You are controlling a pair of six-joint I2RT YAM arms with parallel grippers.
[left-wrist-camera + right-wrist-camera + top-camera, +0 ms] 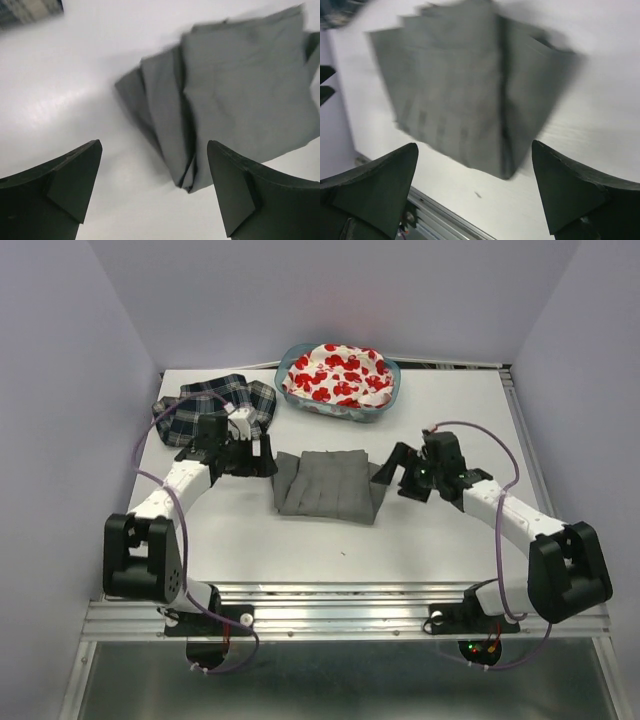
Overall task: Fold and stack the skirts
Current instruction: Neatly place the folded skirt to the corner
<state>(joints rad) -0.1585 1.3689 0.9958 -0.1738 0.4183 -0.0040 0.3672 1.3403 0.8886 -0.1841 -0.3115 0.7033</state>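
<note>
Left gripper [154, 145] and right gripper [474, 145], both spread and empty, flank the grey skirt [328, 485], which lies folded at mid-surface [300, 550]. The cloth looks light, limp and pleated, so it is likely to slump: pinch all layers at an edge. Plaid skirt [215, 405] lies behind; printed skirt [338, 375] fills the basket [352, 416].

Folded grey pleated skirt [465, 90], motion-blurred, across the upper middle of the frame, flat on white table [600, 115], right gripper [474, 145] spread wide, dark fingers [380, 185] at lower left and lower right, metal rail [435, 215] along bottom edge.
</note>
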